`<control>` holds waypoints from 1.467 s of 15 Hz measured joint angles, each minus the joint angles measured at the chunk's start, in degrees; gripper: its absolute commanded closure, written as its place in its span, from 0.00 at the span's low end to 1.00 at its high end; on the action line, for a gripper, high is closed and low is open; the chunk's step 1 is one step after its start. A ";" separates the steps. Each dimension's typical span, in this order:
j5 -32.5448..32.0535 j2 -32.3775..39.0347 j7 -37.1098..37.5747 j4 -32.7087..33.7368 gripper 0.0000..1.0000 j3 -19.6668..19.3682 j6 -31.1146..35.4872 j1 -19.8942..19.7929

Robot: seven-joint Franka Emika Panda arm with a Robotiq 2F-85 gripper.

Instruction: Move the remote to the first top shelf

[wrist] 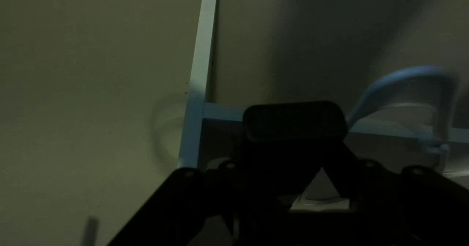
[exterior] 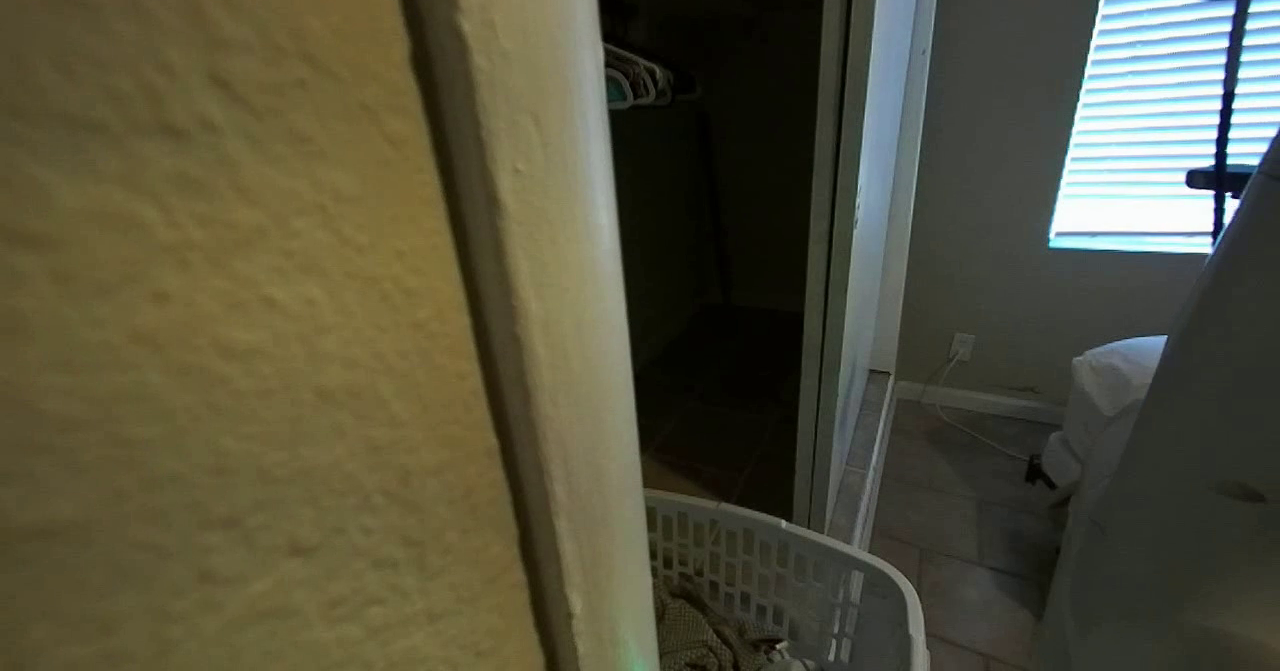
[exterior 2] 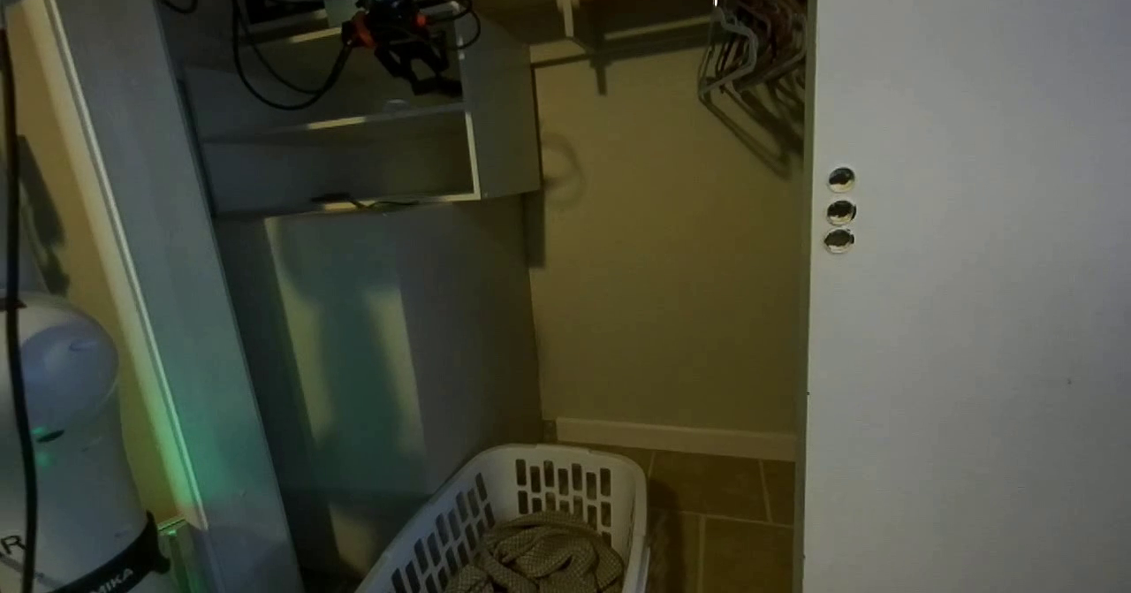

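Gripper clasping dark remote — before shelf unit — white basket with cloth lower down

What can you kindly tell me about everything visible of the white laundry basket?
The white laundry basket looks like plastic, with a rounded rim and walls pierced by rows of slots. It sits upright, open-topped, low by the closet, its base out of frame in both exterior views. A bunched, brownish textured cloth lies inside.
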 measured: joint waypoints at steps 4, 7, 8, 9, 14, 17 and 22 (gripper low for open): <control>-1.27 2.67 0.24 2.40 0.69 0.58 0.00 -0.21; -2.44 4.28 0.55 3.82 0.69 0.87 -0.12 -0.35; -2.73 4.70 0.66 4.20 0.69 0.96 -0.25 -0.39; -3.00 5.10 0.85 4.56 0.69 1.04 -0.40 -0.44; -3.18 6.45 1.15 6.05 0.69 1.09 -1.32 -0.54; -3.18 6.90 1.23 6.75 0.69 1.09 -1.94 -0.58; -3.18 7.47 1.37 7.59 0.12 1.18 -2.41 -0.62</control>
